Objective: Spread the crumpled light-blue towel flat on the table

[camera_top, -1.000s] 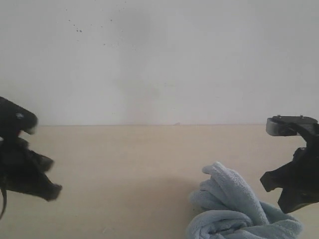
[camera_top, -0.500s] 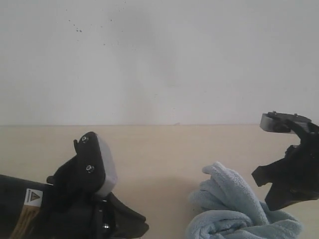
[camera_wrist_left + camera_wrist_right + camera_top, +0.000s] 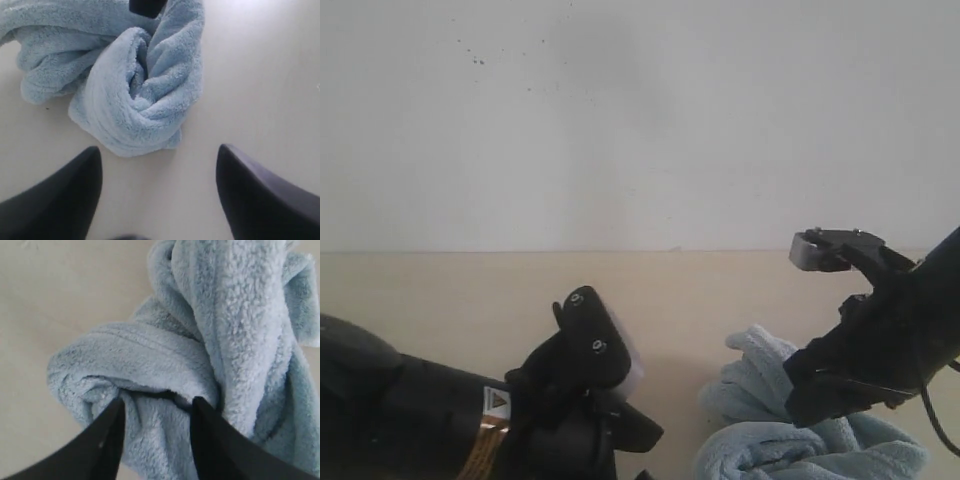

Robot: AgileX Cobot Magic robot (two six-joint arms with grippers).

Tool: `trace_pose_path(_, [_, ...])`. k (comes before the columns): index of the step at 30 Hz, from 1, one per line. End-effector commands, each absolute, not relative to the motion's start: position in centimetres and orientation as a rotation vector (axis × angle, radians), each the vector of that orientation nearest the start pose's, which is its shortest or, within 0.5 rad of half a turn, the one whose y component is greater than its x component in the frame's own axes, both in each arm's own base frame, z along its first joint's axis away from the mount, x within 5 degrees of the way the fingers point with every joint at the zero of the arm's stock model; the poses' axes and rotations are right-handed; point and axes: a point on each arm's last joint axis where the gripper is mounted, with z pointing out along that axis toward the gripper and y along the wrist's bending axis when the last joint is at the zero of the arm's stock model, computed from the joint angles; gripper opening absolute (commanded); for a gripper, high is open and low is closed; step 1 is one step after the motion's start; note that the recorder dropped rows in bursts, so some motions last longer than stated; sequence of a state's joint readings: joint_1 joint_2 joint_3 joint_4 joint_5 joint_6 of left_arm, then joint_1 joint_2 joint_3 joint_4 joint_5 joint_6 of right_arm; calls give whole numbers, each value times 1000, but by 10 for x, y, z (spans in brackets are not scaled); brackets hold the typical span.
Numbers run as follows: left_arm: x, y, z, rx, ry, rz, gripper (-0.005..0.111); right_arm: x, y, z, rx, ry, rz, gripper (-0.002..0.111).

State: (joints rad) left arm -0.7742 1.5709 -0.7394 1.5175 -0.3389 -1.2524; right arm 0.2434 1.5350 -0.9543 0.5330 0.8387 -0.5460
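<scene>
The light-blue towel (image 3: 765, 378) lies crumpled in twisted rolls on the beige table (image 3: 650, 300), at the front right in the exterior view. My right gripper (image 3: 158, 402) hangs over it, open, its two dark fingers (image 3: 107, 435) straddling a fluffy fold of the towel (image 3: 165, 355) without pinching it. Just short of the nearest roll of the towel (image 3: 130, 100) my left gripper (image 3: 158, 152) is wide open, with only bare table between its fingers (image 3: 65, 200). The near end of the towel is cut off by the frame edges.
A white speckled wall (image 3: 620, 120) rises behind the table's far edge. My left arm (image 3: 470, 420) lies low across the front left of the table, and my right arm (image 3: 880, 340) leans in from the right edge. Bare tabletop stretches to the left of the towel.
My left arm has swept in from the far left toward the towel and its jaws have opened. My right arm has moved slightly left over the towel, opening too.
</scene>
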Motion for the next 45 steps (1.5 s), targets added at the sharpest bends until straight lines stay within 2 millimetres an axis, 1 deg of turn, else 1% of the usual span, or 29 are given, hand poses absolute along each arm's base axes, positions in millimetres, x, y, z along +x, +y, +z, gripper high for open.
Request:
trace_pose_path(1, [215,-250,205,1304,1876,-592,63,280,101,234,-592,2616,482,44])
trace_pose_path(4, [237,-264,220,1277,1819,-505,63,285,99,242,-557,2589,429,44])
trace_pose_path(6, [249,-274,220,1293,1793,-478,63,287,98,245,-548,2583,398,44])
trace_pose_path(7, [252,-280,216,1345,1768,-479,62,288,97,245,-543,2583,383,44])
trace_pose_path(9, [252,-290,205,1494,1704,-506,60,288,95,244,-549,2594,350,44])
trace_pose_path(11, [251,-296,192,1617,1626,-531,59,288,94,244,-540,2605,340,44])
trace_pose_path(12, [251,-298,187,1644,1613,-532,58,288,94,244,-531,2607,343,44])
trace_pose_path(16, [253,-304,166,1665,1655,-472,58,288,94,244,-512,2609,352,44])
trace_pose_path(20, [257,-304,143,1722,1670,-427,57,288,94,244,-496,2611,355,44])
trace_pose_path(21, [258,-304,141,1717,1681,-413,55,288,94,244,-496,2611,355,44])
trace_pose_path(22, [260,-303,139,1700,1701,-391,49,288,94,244,-494,2612,356,44])
trace_pose_path(23, [262,-302,139,1678,1720,-368,40,288,94,244,-494,2612,356,44])
trace_pose_path(26, [265,-300,152,1615,1726,-333,5,288,94,244,-488,2610,356,44])
trace_pose_path(28, [265,-299,165,1587,1706,-321,4,288,94,244,-479,2611,363,44])
trace_pose_path(31, [268,-297,192,1488,1689,-307,4,288,94,244,-479,2611,363,44])
trace_pose_path(33, [269,-293,215,1412,1666,-276,4,288,94,244,-479,2611,363,44])
trace_pose_path(35, [269,-286,243,1326,1636,-241,4,288,94,244,-479,2611,363,44])
trace_pose_path(39, [262,-264,299,1113,1604,-198,4,288,95,244,-478,2611,365,44])
trace_pose_path(41, [256,-253,320,996,1619,-215,4,288,94,244,-475,2612,365,44])
trace_pose_path(43, [251,-240,332,893,1650,-216,4,288,94,244,-475,2612,365,44])
trace_pose_path(45, [247,-227,335,823,1687,-167,4,289,94,244,-473,2607,364,44])
